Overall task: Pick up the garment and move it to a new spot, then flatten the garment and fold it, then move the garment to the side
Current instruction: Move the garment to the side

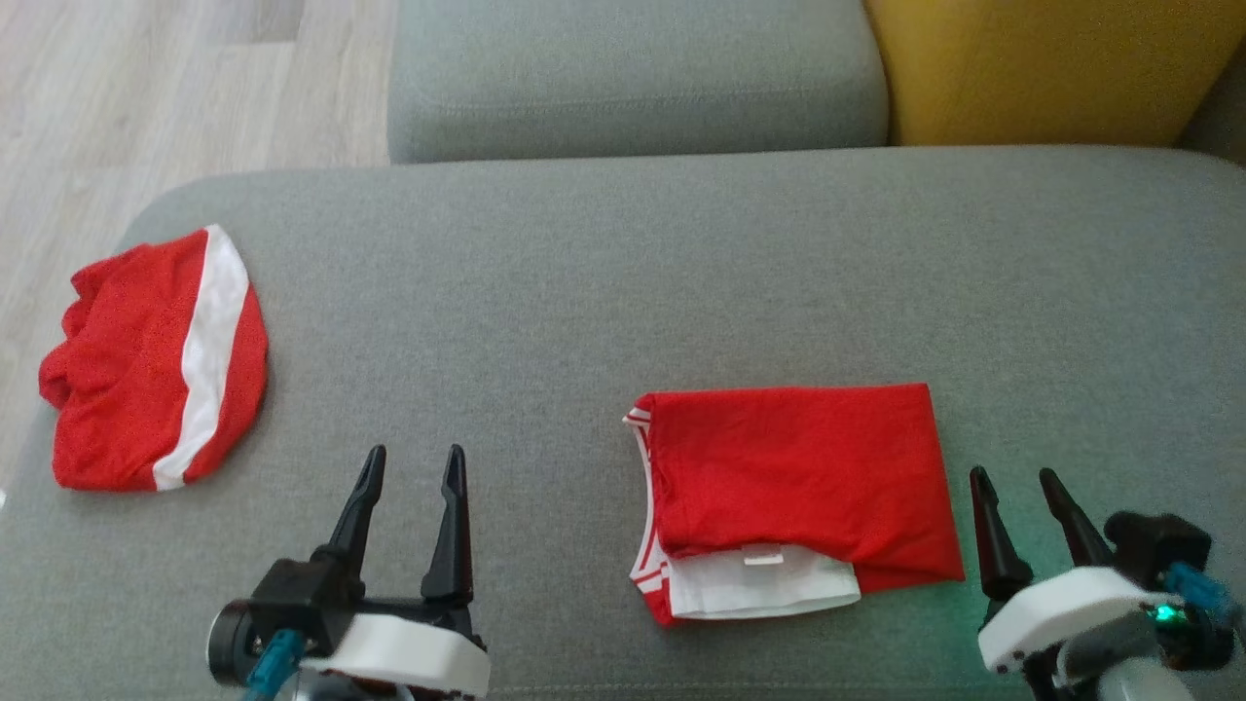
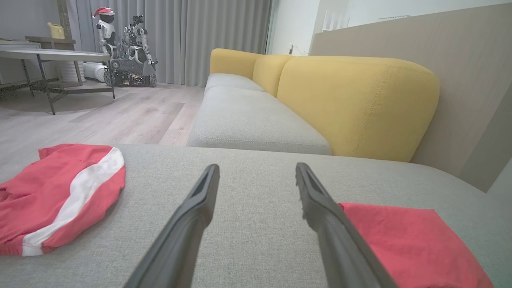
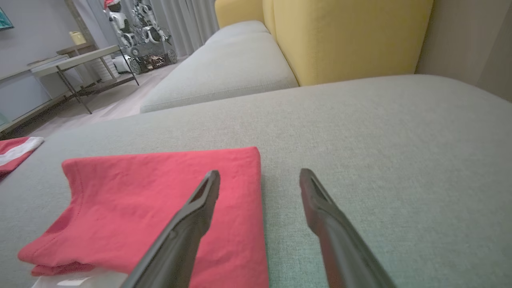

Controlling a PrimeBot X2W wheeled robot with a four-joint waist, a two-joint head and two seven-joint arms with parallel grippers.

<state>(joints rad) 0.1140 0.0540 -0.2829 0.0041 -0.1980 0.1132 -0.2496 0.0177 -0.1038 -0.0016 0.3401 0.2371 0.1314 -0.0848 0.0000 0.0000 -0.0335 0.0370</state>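
Lying folded on the grey sofa seat (image 1: 681,273), the red shirt (image 1: 798,477) runs 9-to-3 o'clock, just at 9 o'clock of the right end effector (image 1: 1012,474); the left end effector (image 1: 415,451) sits farther off. Both gape wide, empty.

Open grey cushion (image 1: 584,292) lies between folded garment (image 1: 798,467) and crumpled garment (image 1: 146,370); yellow backrest (image 1: 1051,68) blocks far right.
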